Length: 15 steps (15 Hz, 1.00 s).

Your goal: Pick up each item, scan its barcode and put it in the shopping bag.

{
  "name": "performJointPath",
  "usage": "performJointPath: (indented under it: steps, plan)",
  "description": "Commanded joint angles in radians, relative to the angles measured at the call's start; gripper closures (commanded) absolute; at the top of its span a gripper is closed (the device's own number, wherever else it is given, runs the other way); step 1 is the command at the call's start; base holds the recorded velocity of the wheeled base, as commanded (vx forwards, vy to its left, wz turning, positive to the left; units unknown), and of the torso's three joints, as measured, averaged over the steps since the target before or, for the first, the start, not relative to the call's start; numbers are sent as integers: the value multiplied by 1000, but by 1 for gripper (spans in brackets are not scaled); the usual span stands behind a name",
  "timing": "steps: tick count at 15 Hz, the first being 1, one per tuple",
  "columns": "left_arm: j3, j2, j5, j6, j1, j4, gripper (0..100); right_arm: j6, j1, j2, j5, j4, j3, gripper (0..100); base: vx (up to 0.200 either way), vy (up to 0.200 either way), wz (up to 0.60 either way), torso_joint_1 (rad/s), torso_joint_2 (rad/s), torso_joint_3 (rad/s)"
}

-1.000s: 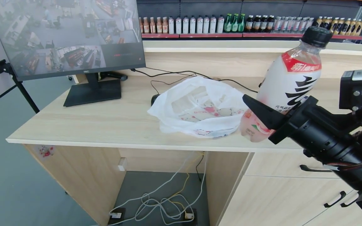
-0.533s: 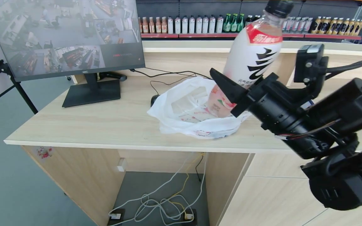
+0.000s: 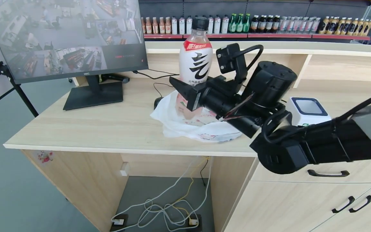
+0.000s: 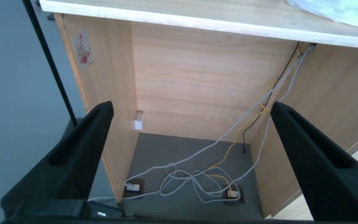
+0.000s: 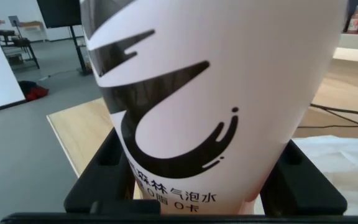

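Note:
A drink bottle with a white label and black cap stands upright in my right gripper, which is shut on its lower body. It hangs over the near-left part of the white plastic shopping bag lying open on the wooden counter. In the right wrist view the bottle sits between the black fingers, with the bag behind. The white barcode scanner stands to the right of the bag. My left gripper is open and empty, low in front of the desk's leg space.
A monitor on a black stand occupies the counter's back left. A black mouse and cables lie behind the bag. Loose cables trail on the floor under the desk. Drawers are at the lower right.
My right arm has carried the bottle leftward from the right of the bag to over it. The scanner has come into sight behind the arm.

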Motion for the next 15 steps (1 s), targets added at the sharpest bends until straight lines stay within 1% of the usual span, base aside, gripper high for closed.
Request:
performJointPath:
  steps: [1,2,4,5,8,11,15]
  plan:
    - [0,0,0,0,0,0,0,28,-37,135,-14,102,-230,100,0,0,0,0,0,0]
    - [0,0,0,0,0,0,0,35,-47,161,-17,154,-290,100,0,0,0,0,0,0]
    - [0,0,0,0,0,0,0,40,-73,176,-17,266,-348,100,0,0,0,0,0,0]
    - [0,0,0,0,0,0,0,40,-87,199,-15,294,-380,100,0,0,0,0,0,0]
    - [0,0,0,-1,0,0,0,41,-143,302,-14,314,-507,100,0,0,0,0,0,0]
    - [0,0,0,-1,0,0,0,40,-171,353,-15,324,-546,100,0,0,0,0,0,0]
    - [0,0,0,-1,0,0,0,40,-183,396,-15,326,-596,100,0,0,0,0,0,0]
